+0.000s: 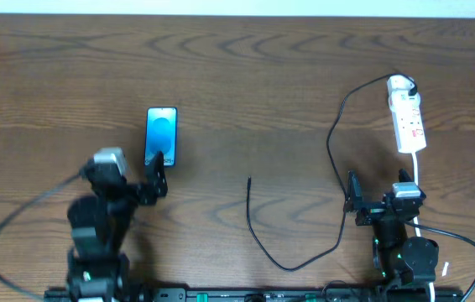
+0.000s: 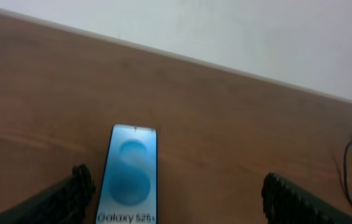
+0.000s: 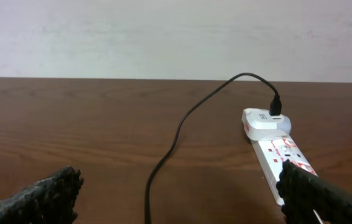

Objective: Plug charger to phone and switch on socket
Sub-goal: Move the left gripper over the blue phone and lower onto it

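Left claw (image 2: 177, 186) and right claw (image 3: 179, 186) are held wide, empty; the slim blue-screened phone (image 2: 129, 171) is best centred between the left fingers (image 2: 70, 193) before closing.

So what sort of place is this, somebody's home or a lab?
Probably a robotics lab or test bench, not a home: a left arm and a right arm sit at a wooden table by a plain white wall, with a phone, charger cable and power strip laid out.
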`<act>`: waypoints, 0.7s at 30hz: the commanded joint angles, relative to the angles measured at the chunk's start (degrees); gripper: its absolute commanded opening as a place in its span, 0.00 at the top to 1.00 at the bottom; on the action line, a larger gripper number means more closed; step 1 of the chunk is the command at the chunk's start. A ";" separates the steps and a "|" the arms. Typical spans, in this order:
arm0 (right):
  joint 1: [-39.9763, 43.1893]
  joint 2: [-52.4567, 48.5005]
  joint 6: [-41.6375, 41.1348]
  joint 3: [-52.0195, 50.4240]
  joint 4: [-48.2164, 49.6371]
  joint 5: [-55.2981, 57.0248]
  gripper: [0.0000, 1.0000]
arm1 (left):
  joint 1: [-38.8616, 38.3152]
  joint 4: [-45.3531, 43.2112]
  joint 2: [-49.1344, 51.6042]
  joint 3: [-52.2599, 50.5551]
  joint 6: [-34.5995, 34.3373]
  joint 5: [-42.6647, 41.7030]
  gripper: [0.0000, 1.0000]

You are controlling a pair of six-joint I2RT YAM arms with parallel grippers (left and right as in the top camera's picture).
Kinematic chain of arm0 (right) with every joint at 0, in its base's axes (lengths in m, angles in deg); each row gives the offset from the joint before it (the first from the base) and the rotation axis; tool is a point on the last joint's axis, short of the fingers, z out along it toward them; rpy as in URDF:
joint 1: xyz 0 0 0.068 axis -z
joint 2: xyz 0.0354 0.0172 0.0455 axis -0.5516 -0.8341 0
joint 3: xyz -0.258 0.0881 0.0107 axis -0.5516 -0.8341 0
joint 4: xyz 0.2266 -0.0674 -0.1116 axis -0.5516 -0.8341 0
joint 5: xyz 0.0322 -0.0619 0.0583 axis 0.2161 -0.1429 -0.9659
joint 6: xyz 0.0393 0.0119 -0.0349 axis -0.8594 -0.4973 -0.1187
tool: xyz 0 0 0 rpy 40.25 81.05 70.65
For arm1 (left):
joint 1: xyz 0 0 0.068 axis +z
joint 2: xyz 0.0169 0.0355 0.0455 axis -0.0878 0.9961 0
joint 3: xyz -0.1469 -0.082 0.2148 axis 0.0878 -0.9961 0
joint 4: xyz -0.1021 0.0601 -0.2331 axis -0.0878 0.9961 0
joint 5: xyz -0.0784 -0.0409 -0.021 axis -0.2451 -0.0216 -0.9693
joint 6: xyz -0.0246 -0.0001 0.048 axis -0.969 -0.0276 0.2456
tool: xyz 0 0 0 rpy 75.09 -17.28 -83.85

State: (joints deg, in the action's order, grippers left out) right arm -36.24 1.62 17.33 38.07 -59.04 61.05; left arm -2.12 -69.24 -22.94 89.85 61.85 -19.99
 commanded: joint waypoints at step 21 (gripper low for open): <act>-0.33 0.33 -0.22 -0.07 -0.28 0.22 0.01 | 0.28 30.32 47.06 39.17 11.50 4.09 0.11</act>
State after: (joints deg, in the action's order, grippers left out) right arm -36.24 1.64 17.31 38.07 -59.07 61.08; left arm -2.12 -38.30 23.29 127.66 71.40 -16.67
